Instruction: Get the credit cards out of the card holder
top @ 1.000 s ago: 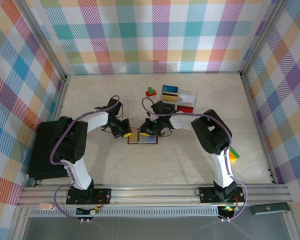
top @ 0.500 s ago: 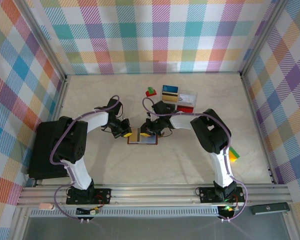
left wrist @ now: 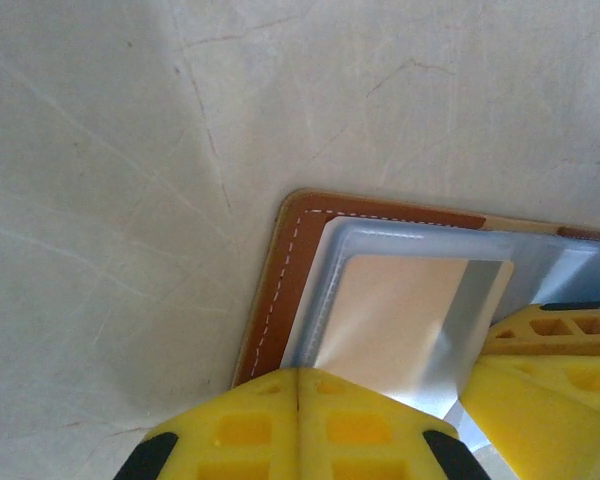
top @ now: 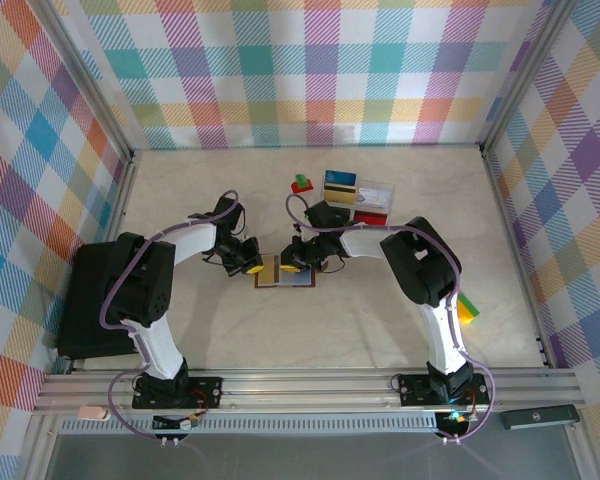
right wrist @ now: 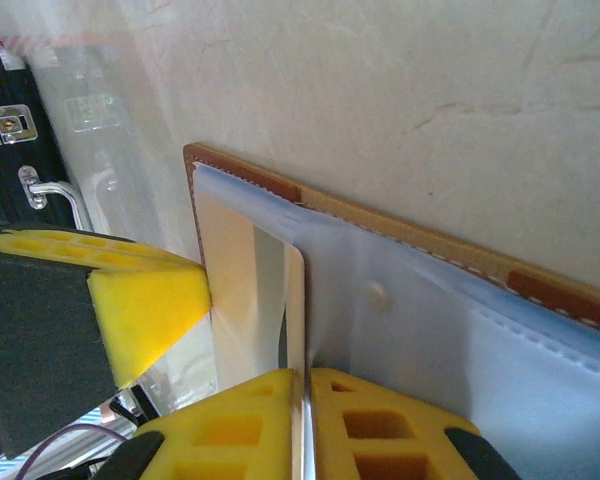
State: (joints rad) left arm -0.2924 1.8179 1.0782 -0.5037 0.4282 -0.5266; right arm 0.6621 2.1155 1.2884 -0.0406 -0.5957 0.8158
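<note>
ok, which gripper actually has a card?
Neither; the right gripper's jaws are slightly open around a credit card's edge; the left gripper is shut empty over the card holder.

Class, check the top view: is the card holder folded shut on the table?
No, the card holder lies opened flat, its bluish-grey inside facing up.

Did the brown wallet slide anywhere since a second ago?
No. The card holder lies just where it was, at the same gap from the clear box in the top view.
</note>
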